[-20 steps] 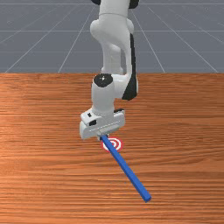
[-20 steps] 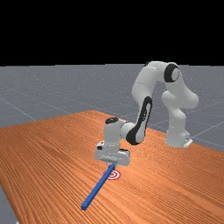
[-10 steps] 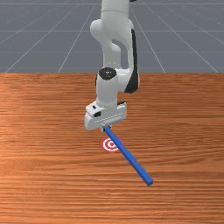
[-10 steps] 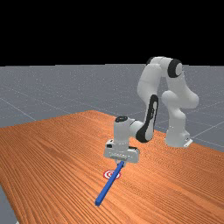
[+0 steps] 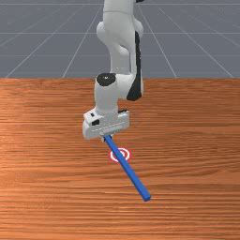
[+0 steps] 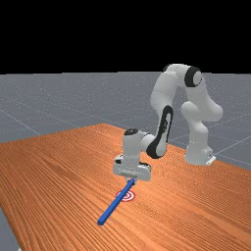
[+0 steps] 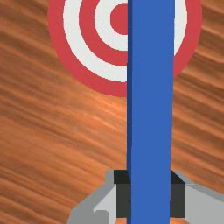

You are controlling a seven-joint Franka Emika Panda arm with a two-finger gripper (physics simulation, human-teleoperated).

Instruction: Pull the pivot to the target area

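well, the wooden table spreads beneath the white arm. the blue bar slants above it, clamped near one end by the gripper, fingers parted just its width; in the wrist view it partly covers the red-and-white target.

The setup comprises one blue bar, one red-and-white target, one table, and one arm with one two-finger gripper.

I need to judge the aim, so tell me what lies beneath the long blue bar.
Beneath the blue bar is the round red-and-white target on the orange-brown wooden table. The bar hides a strip of the target's rings and part of its red centre.
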